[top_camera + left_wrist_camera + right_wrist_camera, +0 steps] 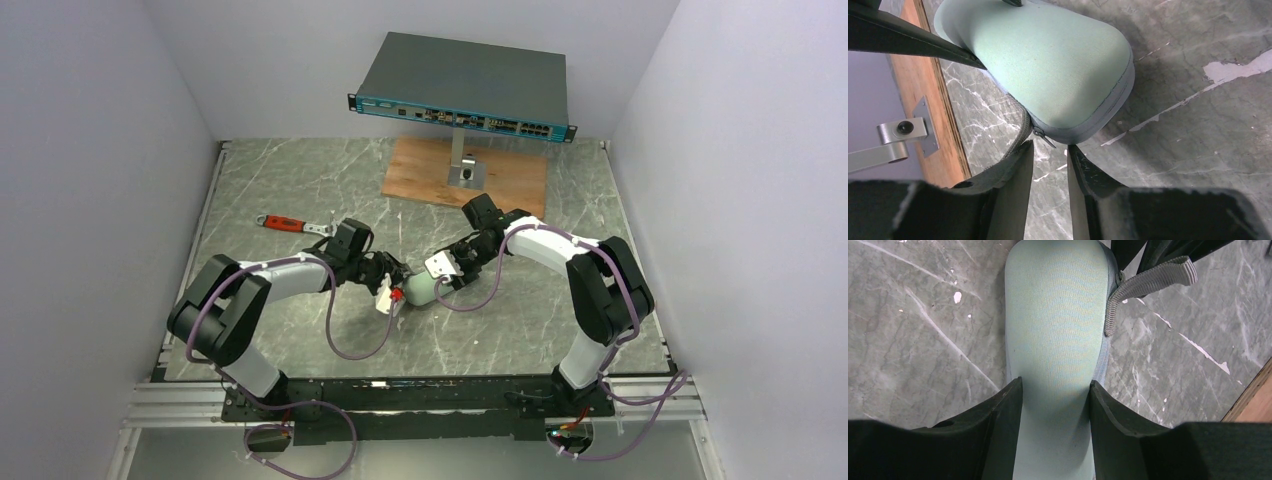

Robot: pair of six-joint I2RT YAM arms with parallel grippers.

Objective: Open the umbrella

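Observation:
The umbrella itself is out of view. A mint-green oblong case point(422, 288) lies on the marble table between both arms. My right gripper point(1055, 385) is shut on one end of the case point(1055, 315), fingers pressing both its sides. My left gripper point(1050, 148) stands slightly open at the other end of the case point(1048, 65), and nothing is between its fingers. The small zipper pull point(1043, 136) hangs just ahead of the fingertips. A grey woven strap point(1018, 137) runs from the zipper down past the left finger. The strap point(1148, 282) also shows in the right wrist view.
A network switch point(463, 85) stands raised on a metal post over a wooden board point(467, 172) at the back. A red-handled wrench point(285, 223) lies left of the left wrist. White walls close in the table on three sides.

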